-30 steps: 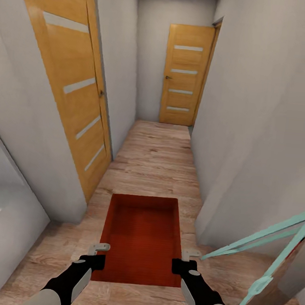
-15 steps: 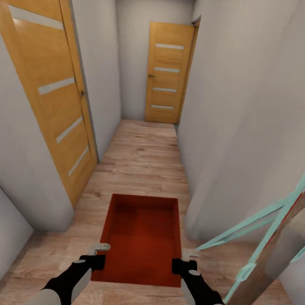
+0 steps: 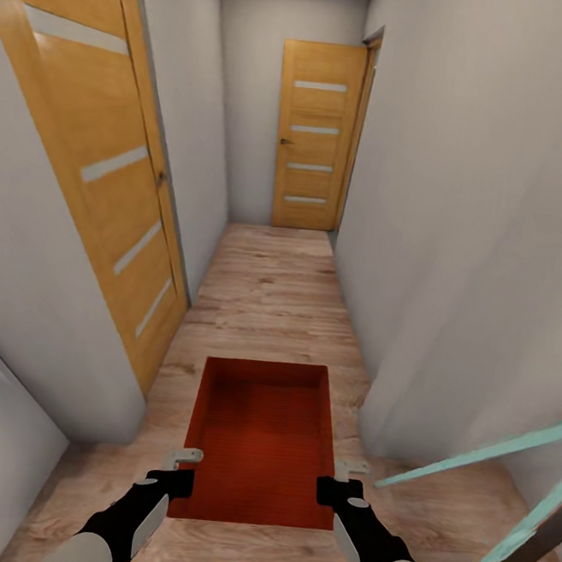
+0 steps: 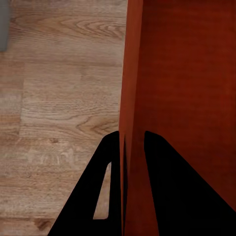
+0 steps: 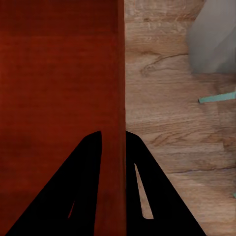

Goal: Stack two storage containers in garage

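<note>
Hallway planks stretch ahead of us. Low in the frame's centre we carry the storage container level between both arms. Our left gripper is clamped over its left wall, one finger inside and one outside; our right gripper pinches the right wall likewise. Wooden doors stand upper centre and left.

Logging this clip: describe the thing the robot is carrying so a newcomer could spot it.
Look down the corridor's wood plank floor to the foreground, between both arms. There an orange-red storage container is held, each side wall clamped in jaws. It is the one shallow, open-top, ribbed-bottomed thing there.
</note>
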